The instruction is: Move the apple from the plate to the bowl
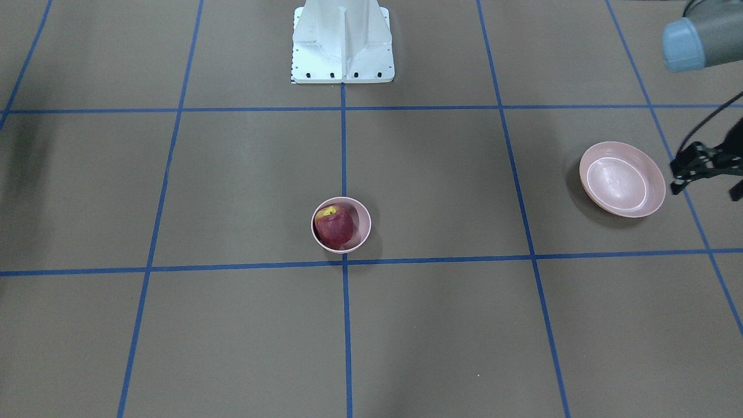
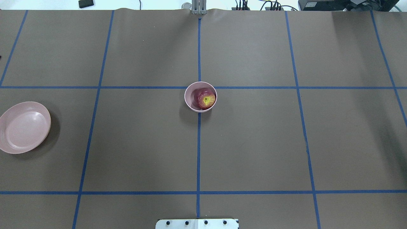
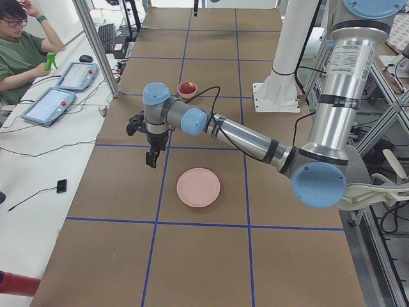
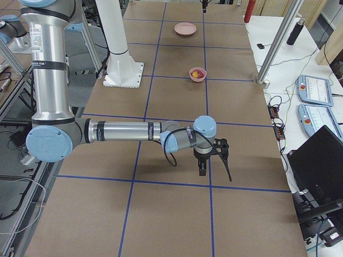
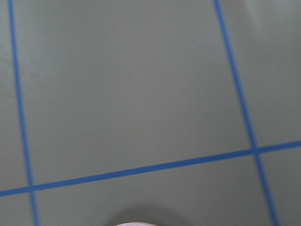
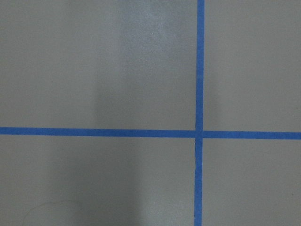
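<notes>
Nearest me, my left gripper [image 1: 706, 190] is hovering, fingers apart, just beside the empty plate [image 1: 618, 180]. The apple [image 1: 334, 225] is already sitting in the bowl [image 1: 364, 220], well off toward centre. I cannot tell whether the right gripper [image 4: 215, 174] is parted.

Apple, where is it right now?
In the overhead view the apple sits inside the bowl, mid-frame on the central blue tape line; the plate lies far off at the left edge.
</notes>
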`<state>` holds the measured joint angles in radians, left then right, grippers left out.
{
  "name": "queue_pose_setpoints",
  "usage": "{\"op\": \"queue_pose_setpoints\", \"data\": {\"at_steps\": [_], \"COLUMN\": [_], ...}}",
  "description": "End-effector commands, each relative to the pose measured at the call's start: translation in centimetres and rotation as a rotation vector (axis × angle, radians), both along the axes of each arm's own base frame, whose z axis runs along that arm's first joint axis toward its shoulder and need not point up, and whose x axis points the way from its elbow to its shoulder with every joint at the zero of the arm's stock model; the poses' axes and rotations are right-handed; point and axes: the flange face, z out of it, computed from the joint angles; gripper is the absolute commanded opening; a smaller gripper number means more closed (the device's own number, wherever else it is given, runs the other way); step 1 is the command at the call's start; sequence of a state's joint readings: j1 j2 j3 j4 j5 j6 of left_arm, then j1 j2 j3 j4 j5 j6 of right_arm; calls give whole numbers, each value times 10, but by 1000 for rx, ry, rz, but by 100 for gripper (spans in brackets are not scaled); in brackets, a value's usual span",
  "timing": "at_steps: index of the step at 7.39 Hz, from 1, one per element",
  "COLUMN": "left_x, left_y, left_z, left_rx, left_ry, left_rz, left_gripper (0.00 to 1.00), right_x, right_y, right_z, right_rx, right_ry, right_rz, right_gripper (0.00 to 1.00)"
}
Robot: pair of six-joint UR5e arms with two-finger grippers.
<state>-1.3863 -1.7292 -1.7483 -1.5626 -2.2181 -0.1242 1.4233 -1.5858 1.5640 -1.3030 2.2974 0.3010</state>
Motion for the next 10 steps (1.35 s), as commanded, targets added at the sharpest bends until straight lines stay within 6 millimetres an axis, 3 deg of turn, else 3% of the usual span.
{"op": "queue_pose_setpoints", "data": {"at_steps": [1,2,3,5,8,10], "left_x": [-72,-74,-82,-100,-101,-105], "left_y": [4,9,40,45,46,45], "left_z": [98,120,156,149,147,151], "left_rx": [-147,-191,-245,-220,-214,-212], "left_ry": [96,113,106,103,81,13], "left_rz": [-41,-47,-64,-98,-102,-115], "left_gripper": [98,98,98,98,98,98], "right_x": [14,29,41,55,50,48], "right_y": [16,25,36,40,38,38], "right_z": [16,21,25,28,26,14], "right_rx": [-38,-60,-81,-134,-131,-136], "right_ry": [-9,-42,-96,-99,-93,-80], "right_rz": [24,51,69,101,89,47], "right_gripper": [100,100,100,100,100,100]}}
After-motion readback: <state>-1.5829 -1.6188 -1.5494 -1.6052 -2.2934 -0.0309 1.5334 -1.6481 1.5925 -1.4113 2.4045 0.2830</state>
